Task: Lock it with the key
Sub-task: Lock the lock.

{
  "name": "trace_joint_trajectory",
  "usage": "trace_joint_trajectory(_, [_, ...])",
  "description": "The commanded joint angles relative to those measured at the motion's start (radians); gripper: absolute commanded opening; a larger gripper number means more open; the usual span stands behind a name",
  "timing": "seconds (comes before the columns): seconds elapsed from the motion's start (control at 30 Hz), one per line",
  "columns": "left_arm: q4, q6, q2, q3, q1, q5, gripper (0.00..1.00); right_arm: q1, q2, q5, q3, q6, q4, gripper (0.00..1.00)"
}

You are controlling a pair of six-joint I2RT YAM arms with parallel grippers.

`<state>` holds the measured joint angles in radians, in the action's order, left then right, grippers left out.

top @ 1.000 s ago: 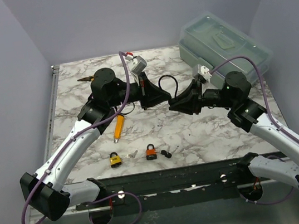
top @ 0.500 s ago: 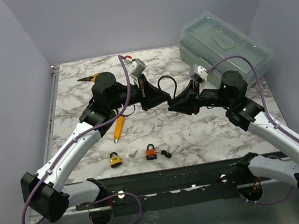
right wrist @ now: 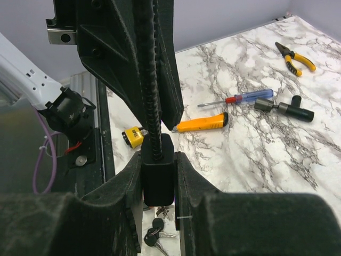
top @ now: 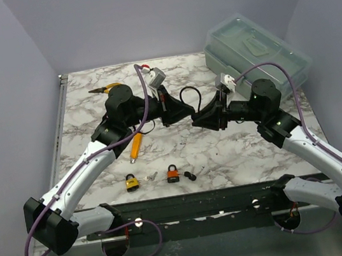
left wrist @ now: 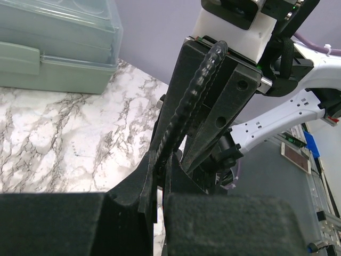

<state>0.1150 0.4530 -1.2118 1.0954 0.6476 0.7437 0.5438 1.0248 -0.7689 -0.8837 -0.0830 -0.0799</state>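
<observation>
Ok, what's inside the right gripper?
A black lock body, clamped in the right gripper. Its ribbed cable loops up and back down to the lock, and the left gripper is shut on something thin there, most likely the key. The right fingers cover the body's sides, so no keyhole shows.

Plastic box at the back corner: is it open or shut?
Shut. The plastic box has its clear lid sitting flat on the green base in the top and left wrist views.
</observation>
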Motion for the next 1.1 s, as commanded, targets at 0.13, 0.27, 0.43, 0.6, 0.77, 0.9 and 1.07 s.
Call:
trace_joint_trajectory(0.13, [-0.248, -0.127, -0.02, 0.124, -0.047, 0.21, 0.37, 0.003, -0.074, 0.062, 0.002, -0.024, -0.09, 0.0])
trace_joint_trajectory(0.27, [-0.256, -0.131, -0.015, 0.187, -0.122, 0.28, 0.54, -0.001, -0.097, 0.05, 0.036, -0.008, -0.053, 0.0])
trace_joint_trajectory(0.43, [-0.233, -0.104, -0.022, 0.241, -0.133, 0.293, 0.62, -0.001, -0.095, -0.003, 0.057, -0.039, -0.069, 0.0])
trace_joint_trajectory(0.6, [-0.078, 0.016, -0.057, 0.22, -0.102, 0.337, 0.8, -0.001, -0.069, -0.053, 0.056, -0.087, -0.132, 0.0])
trace_joint_trajectory(0.77, [-0.045, 0.021, -0.097, 0.213, -0.051, 0.286, 0.81, -0.001, -0.054, -0.088, 0.054, -0.133, -0.19, 0.0])
trace_joint_trajectory(0.9, [0.044, 0.088, -0.129, 0.212, -0.022, 0.284, 0.72, -0.001, -0.035, -0.113, 0.047, -0.164, -0.205, 0.0])
trace_joint_trajectory(1.07, [0.104, 0.14, -0.138, 0.197, -0.013, 0.29, 0.38, -0.002, -0.029, -0.104, 0.048, -0.212, -0.231, 0.0])
